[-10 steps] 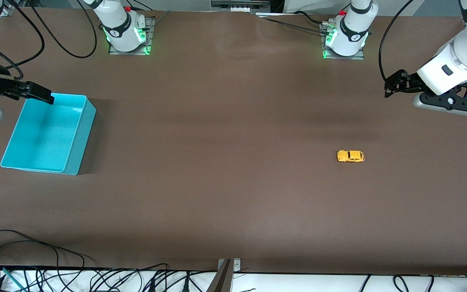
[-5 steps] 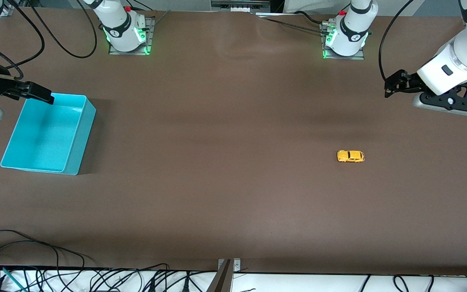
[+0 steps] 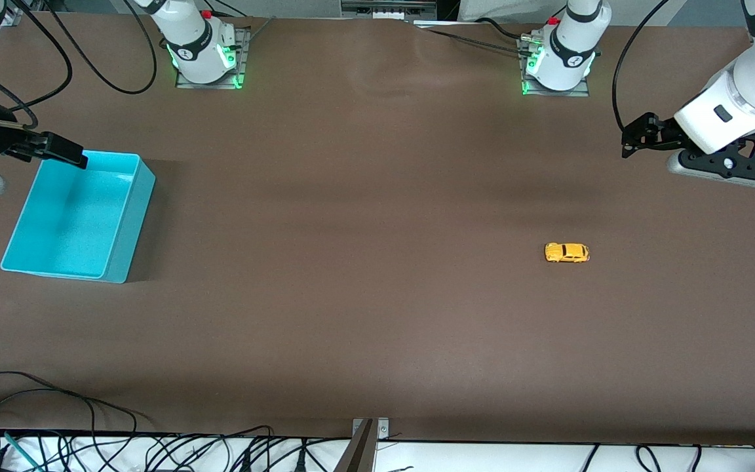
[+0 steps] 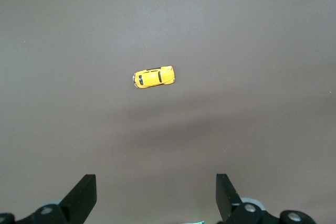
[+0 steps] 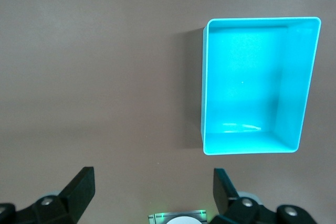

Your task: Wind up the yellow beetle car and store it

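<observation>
The yellow beetle car [image 3: 567, 252] stands on its wheels on the brown table toward the left arm's end; the left wrist view shows the yellow beetle car [image 4: 153, 76] from above. My left gripper [image 3: 633, 136] hangs high in the air, open and empty, over the table between the car and its arm's base; in its own view the left gripper [image 4: 156, 198] holds nothing. My right gripper [image 3: 66, 152] is open and empty above the turquoise bin's rim. The right gripper [image 5: 153, 195] shows wide-spread jaws.
An empty turquoise bin [image 3: 130, 219] sits toward the right arm's end, and the right wrist view shows the bin [image 5: 201, 95] from above. Both arm bases [image 3: 202, 49] [image 3: 558, 62] stand along the table's edge farthest from the front camera. Cables [image 3: 56, 419] trail along the nearest edge.
</observation>
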Controlling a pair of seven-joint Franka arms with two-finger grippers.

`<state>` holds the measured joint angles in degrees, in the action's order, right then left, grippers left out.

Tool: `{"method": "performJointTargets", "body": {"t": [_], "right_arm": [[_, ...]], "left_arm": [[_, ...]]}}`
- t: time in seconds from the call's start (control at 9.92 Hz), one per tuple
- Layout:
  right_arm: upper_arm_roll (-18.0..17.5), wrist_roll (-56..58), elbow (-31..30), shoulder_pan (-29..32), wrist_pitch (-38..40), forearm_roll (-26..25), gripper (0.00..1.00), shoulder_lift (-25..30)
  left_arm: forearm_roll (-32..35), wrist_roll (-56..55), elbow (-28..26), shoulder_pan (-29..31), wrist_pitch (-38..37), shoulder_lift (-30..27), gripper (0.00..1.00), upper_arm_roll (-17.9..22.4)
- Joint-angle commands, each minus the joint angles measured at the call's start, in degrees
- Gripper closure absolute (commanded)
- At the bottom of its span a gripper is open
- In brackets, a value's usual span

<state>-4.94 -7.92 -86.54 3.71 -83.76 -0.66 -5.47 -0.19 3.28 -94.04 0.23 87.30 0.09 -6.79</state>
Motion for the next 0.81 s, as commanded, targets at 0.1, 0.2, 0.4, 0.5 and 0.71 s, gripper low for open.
{"method": "performJointTargets", "body": {"t": [0.1, 0.2, 0.4, 0.5, 0.71], "right_arm": [[-0.3, -0.6, 0.5, 0.4, 0.9, -0.6, 0.0, -0.1], [-0.3, -0.5, 0.5, 0.4, 0.9, -0.6, 0.0, -0.2], [-0.3, -0.4, 0.5, 0.4, 0.9, -0.6, 0.0, -0.2], [-0.3, -0.3, 0.5, 0.4, 0.9, -0.6, 0.0, -0.2], [-0.3, -0.1, 0.5, 0.4, 0.9, -0.6, 0.0, -0.2]], "left_arm": [[-0.4, -0.4, 2.1, 0.3, -1.4, 1.0, 0.0, -0.2], [-0.4, -0.4, 2.1, 0.3, -1.3, 1.0, 0.0, -0.2], [-0.4, -0.4, 2.1, 0.2, -1.3, 1.0, 0.0, -0.2], [-0.4, -0.4, 2.1, 0.2, -1.4, 1.0, 0.0, -0.2], [-0.4, -0.4, 2.1, 0.3, -1.3, 1.0, 0.0, -0.2]]}}
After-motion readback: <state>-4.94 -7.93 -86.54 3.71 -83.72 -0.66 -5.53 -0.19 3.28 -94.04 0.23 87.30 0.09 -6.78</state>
